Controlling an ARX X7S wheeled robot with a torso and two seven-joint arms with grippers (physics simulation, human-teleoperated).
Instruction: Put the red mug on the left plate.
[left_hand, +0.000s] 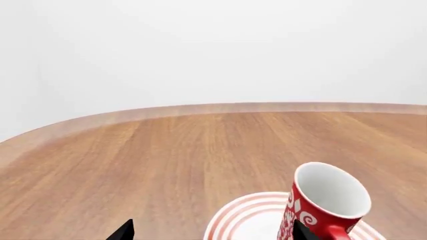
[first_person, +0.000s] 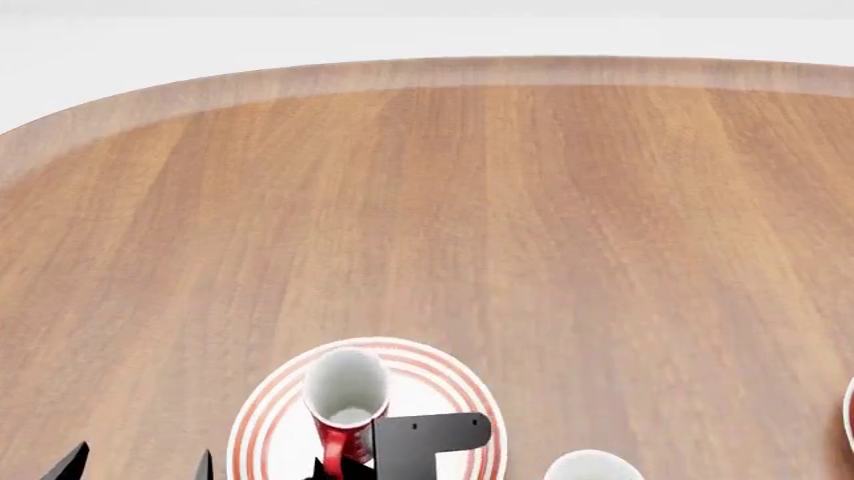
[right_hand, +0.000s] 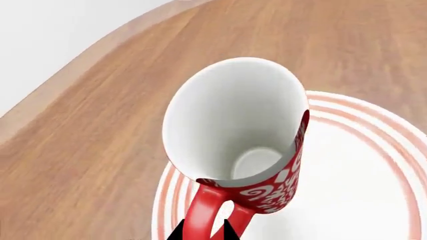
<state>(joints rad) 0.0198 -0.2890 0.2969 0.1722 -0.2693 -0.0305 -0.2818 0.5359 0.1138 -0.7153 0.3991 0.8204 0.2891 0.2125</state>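
Observation:
The red mug (first_person: 344, 398) with its white swirl pattern is over the left plate (first_person: 441, 385), a white plate with red rings. It leans, and I cannot tell whether its base touches the plate. My right gripper (right_hand: 205, 231) is shut on the mug's red handle (right_hand: 200, 210), with a black fingertip on each side of it. In the head view, the right gripper (first_person: 342, 470) sits at the plate's near edge. My left gripper (first_person: 134, 468) stands open to the left of the plate with nothing between its fingers. In the left wrist view, the mug (left_hand: 327, 202) and the plate (left_hand: 243, 217) lie beside the left gripper (left_hand: 212, 231).
The wooden table (first_person: 534, 220) stretches far ahead to a rounded far edge. The rim of a white mug (first_person: 591, 466) shows at the near right of the plate. A sliver of another plate (first_person: 849, 410) shows at the right edge.

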